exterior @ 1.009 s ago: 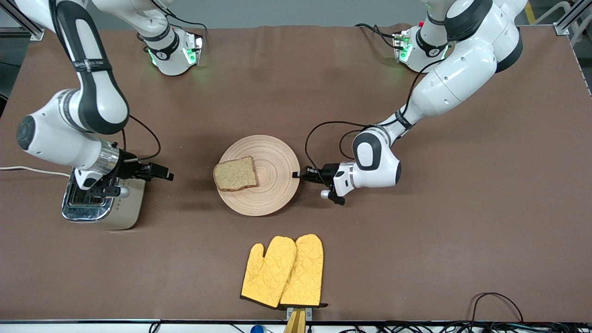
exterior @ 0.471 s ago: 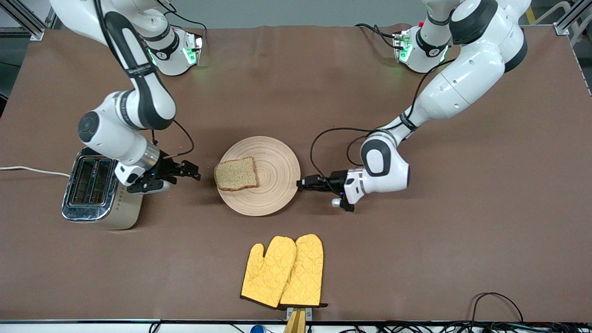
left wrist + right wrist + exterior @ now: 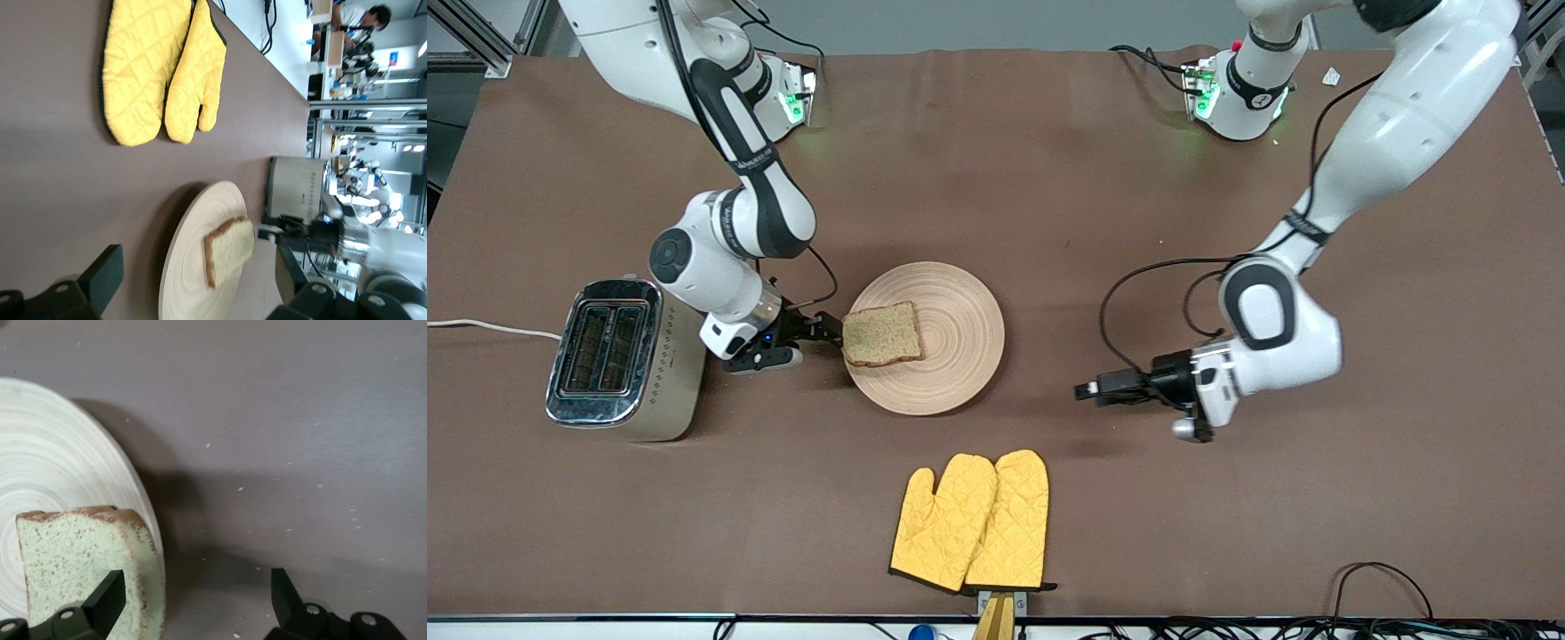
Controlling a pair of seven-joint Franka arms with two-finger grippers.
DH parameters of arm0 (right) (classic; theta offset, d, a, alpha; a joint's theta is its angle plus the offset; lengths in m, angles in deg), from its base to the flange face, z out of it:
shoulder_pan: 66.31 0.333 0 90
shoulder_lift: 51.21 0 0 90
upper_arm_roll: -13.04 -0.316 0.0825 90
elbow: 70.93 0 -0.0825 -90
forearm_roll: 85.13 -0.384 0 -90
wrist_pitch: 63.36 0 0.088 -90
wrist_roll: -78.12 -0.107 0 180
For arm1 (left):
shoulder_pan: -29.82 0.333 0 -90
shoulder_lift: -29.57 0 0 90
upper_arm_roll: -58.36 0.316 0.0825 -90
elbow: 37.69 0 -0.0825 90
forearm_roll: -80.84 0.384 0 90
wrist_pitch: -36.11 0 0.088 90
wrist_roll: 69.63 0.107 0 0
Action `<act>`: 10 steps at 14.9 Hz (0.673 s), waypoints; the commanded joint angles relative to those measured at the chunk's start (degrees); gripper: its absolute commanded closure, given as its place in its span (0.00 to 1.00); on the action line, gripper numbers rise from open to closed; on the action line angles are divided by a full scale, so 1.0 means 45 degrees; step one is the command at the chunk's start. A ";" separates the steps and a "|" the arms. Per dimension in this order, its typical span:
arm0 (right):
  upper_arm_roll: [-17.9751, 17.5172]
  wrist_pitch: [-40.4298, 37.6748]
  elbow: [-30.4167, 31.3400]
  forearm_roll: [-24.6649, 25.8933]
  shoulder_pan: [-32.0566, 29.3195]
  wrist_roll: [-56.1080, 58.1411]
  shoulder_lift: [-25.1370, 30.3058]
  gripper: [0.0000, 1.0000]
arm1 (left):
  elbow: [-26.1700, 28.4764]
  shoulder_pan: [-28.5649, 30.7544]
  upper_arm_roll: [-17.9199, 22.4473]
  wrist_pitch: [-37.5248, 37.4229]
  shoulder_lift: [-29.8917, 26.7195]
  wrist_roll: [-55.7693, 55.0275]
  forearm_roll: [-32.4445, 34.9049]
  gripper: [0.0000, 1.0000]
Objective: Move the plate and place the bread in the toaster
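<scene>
While the plate (image 3: pixel 925 337) lies flat near the middle of the brown counter (image 3: pixel 1049 178), the right gripper (image 3: pixel 829 331) sits low at the plate's rim on the side toward the right arm's end, its fingers (image 3: pixel 107 597) spread with a clear gap between them. One finger is right at the crust of the bread (image 3: pixel 880 334); the other is over bare counter just off the plate, so the slice's edge is at the gap but not pinched. The bread rests on the plate, at the edge toward the right arm's end, overhanging the rim slightly. The toaster (image 3: pixel 618 360) stands on the counter well apart from the plate, toward the right arm's end, both slots facing up, its white cord (image 3: pixel 489 327) trailing off toward the counter's edge. The left gripper (image 3: pixel 1089 390) hangs high over bare counter, apart from the plate toward the left arm's end, its fingers (image 3: pixel 103 273) spread and holding nothing. A pair of yellow oven mitts (image 3: pixel 971 520) lies nearer to the front camera than the plate.
</scene>
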 commanded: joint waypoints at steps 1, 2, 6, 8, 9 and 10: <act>0.0061 0.0058 0.0075 -0.0397 0.0258 0.0144 0.0122 0.08 | 0.0715 0.0933 0.0060 -0.1391 -0.1515 -0.1561 0.1655 0.00; 0.0061 0.0038 0.0075 -0.0397 0.0297 0.0125 0.0122 0.09 | 0.0695 0.1129 0.0060 -0.1666 -0.1866 -0.2186 0.2572 0.00; 0.0042 -0.0060 0.0094 -0.0612 0.0531 0.0086 0.0122 0.26 | 0.0481 0.1346 0.0060 -0.2505 -0.2941 -0.4959 0.5933 0.00; 0.0061 -0.0351 0.0094 -0.0632 0.0531 0.0085 0.0141 0.34 | 0.0306 0.1423 0.0060 -0.3188 -0.3566 -0.6191 0.7166 0.00; 0.0061 -0.0469 0.0094 -0.0632 0.0512 0.0066 0.0161 0.36 | 0.0247 0.1482 0.0060 -0.3675 -0.3956 -0.6679 0.7635 0.00; 0.0061 -0.0509 0.0094 -0.0632 0.0531 0.0066 0.0161 0.40 | 0.0207 0.1483 0.0060 -0.4047 -0.4385 -0.7090 0.8104 0.00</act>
